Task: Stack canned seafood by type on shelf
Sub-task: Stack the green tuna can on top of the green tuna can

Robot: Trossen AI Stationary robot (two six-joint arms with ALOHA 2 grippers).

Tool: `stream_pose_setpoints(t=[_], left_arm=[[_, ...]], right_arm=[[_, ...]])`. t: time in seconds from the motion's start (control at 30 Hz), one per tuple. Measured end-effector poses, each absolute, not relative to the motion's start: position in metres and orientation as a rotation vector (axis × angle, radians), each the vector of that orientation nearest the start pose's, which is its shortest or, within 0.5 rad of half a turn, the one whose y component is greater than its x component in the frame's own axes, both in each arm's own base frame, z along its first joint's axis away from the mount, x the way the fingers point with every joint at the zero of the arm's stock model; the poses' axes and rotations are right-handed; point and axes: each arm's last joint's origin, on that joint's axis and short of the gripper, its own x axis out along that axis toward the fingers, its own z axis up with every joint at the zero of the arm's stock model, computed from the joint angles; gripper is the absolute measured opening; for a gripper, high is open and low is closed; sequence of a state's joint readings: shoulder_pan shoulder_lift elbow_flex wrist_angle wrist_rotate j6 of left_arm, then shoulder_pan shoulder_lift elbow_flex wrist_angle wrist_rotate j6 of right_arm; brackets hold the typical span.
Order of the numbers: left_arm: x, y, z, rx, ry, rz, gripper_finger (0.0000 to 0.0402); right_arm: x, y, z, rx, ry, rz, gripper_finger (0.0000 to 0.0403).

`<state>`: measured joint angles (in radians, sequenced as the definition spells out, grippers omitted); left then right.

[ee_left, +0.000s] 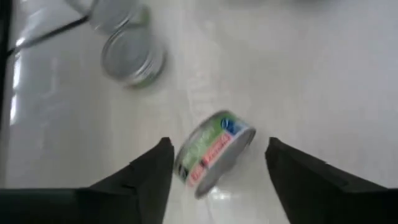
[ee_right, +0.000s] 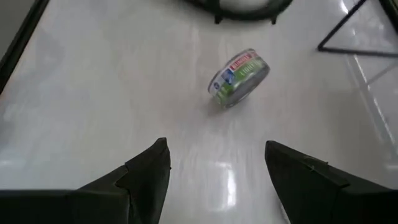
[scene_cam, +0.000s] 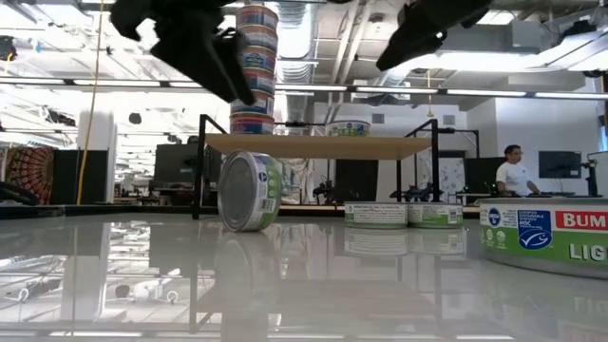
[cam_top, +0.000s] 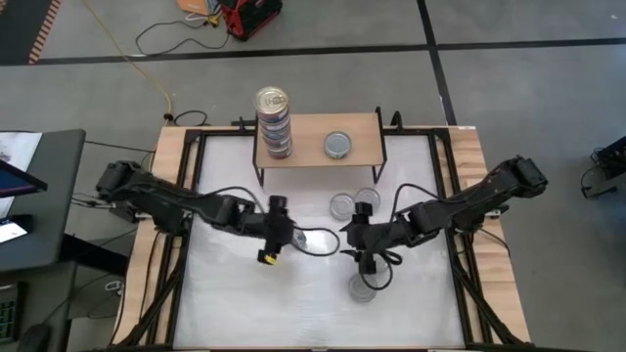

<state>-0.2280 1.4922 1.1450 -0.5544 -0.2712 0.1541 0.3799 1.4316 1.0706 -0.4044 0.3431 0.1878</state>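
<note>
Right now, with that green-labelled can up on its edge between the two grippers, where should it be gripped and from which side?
Grip the tipped can across its two flat faces, coming from above. It stands on its rim on the table, so the faces are upright. The open left gripper already straddles it. It may roll, so close gently.

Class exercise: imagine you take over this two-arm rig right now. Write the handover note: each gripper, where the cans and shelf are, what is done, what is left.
Left gripper: jaws open over the table centre, holding nothing. A green-label can stands on its edge on the table between them.
Right gripper: jaws open, empty, facing that can from the other side.
Shelf: at the back of the table, with a tall stack of cans on one end and a single can beside it.
Done: that stack and the single can are shelved.
Left: the tipped can, two cans in front of the shelf and one can near the front edge.
</note>
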Motion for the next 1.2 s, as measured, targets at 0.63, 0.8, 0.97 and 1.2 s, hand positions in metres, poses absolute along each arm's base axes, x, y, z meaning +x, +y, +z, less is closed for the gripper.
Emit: stream_pose_setpoints(t=[0.63,0.8,0.97,1.2], left_arm=[[0.342,-0.021,0.227,0.501,1.045,-0.365,0.0271],[0.339,-0.023,0.219,0.464,1.04,-0.415,0.0225],[0.333,-0.022,0.203,0.479,1.068,-0.415,0.0185],[0.328,-0.023,0.199,0.453,1.103,-0.382,0.0123]], right_arm=[[0.26,0.139,0.255,-0.029,0.755,-0.152,0.029],[0.261,0.142,0.258,-0.006,0.712,-0.164,0.029],[0.267,0.148,0.252,0.0,0.694,-0.16,0.029],[0.275,0.15,0.238,-0.021,0.728,-0.176,0.029]])
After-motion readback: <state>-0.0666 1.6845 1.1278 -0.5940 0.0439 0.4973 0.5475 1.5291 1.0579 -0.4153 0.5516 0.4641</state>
